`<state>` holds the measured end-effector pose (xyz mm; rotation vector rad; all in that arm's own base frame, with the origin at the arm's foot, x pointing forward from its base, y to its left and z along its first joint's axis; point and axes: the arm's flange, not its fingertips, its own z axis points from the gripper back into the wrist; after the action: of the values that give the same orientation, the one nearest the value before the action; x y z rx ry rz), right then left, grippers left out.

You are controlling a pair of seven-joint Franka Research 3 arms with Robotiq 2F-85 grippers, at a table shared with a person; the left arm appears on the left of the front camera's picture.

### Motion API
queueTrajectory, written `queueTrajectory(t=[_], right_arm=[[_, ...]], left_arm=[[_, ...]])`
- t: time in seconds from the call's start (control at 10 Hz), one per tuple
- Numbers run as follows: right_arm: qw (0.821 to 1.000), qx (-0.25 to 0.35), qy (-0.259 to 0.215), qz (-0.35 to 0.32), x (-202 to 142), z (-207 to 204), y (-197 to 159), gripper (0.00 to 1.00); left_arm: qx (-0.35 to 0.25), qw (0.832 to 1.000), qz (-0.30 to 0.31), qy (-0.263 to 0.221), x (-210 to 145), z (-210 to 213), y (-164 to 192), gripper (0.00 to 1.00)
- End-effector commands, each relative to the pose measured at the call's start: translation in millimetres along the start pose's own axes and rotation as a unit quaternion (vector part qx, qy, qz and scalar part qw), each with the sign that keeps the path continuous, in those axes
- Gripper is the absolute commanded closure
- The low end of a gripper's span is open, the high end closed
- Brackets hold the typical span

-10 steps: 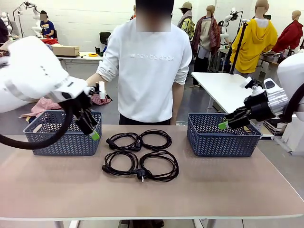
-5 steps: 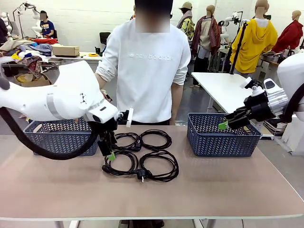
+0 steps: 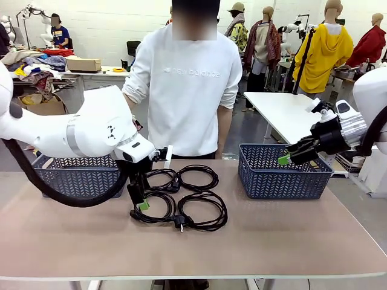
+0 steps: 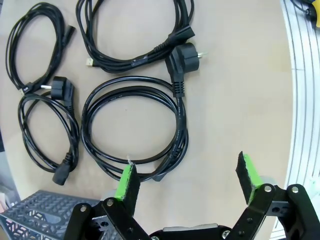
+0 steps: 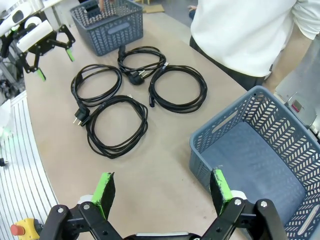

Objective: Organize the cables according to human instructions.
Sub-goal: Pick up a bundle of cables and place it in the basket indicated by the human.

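Observation:
Four black coiled cables lie in a square at the table's middle: back left (image 3: 158, 179), back right (image 3: 198, 177), front left (image 3: 154, 207), front right (image 3: 204, 210). My left gripper (image 3: 139, 202) hangs open just above the left edge of the front left coil. In the left wrist view that coil (image 4: 132, 125) lies just beyond the spread green pads (image 4: 127, 180) of the left gripper (image 4: 186, 172), with nothing between them. My right gripper (image 3: 287, 158) is open and empty, hovering at the right basket; in its wrist view the right gripper (image 5: 162, 185) looks down on the cables (image 5: 117, 125).
One blue-grey basket (image 3: 72, 181) stands at the table's left, half hidden behind my left arm; another basket (image 3: 284, 181) stands at the right with nothing in it (image 5: 200, 150). A person in a white sweatshirt (image 3: 187, 78) stands at the far edge. The near table (image 3: 193, 248) is bare.
My left arm has swung from over the left basket rightward and down to the front left cable, its gripper still open. The right arm and the cables have not moved.

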<state>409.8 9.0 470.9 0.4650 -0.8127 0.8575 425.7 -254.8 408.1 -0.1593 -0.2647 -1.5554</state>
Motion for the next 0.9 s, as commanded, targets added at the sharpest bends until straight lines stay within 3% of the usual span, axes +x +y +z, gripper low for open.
queueTrajectory(t=[0.0,0.3,0.8], right_arm=[[1.0,0.001,-0.016,0.011,1,-2,-4,0.0],[1.0,0.001,-0.016,0.011,1,-2,-4,0.0],[1.0,0.001,-0.016,0.011,1,-2,-4,0.0]], left_arm=[[0.003,1.0,-0.005,-0.002,0,3,0,0.0],[0.001,1.0,0.0,0.0,0,1,0,0.0],[-0.023,0.998,0.01,0.064,25,-22,-1,0.0]])
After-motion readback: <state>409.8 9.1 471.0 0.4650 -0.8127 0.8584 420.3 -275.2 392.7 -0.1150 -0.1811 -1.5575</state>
